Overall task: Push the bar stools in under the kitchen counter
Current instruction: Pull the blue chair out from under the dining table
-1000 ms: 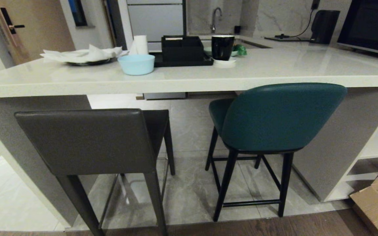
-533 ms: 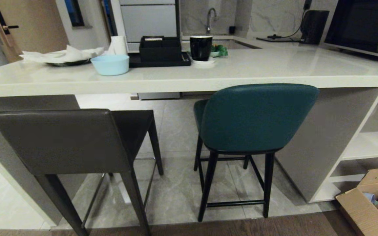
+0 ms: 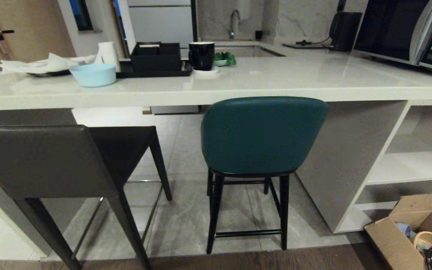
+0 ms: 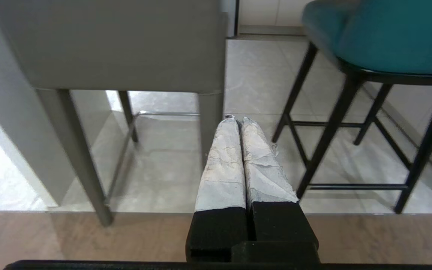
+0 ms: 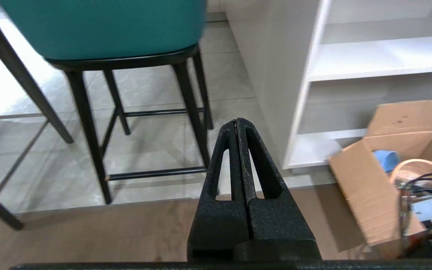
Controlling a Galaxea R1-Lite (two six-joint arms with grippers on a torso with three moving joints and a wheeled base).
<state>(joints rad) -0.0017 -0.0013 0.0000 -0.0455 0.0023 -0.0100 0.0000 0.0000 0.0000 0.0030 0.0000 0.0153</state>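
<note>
At four o'clock on the floor an open cardboard box (image 3: 396, 240) holds a woven basket (image 3: 428, 240), cables and perhaps a blue cup. Left gripper (image 4: 238, 120) and right gripper (image 5: 237, 120) are pressed closed, empty. The grey stool (image 3: 43, 161) at nine o'clock and the teal stool (image 3: 261, 135) centre stand partly under the kitchen counter (image 3: 276, 88).

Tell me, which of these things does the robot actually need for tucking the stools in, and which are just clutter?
For the job: grey stool, teal stool, kitchen counter.

Lying about: blue bowl, black mug, microwave, cardboard box.
</note>
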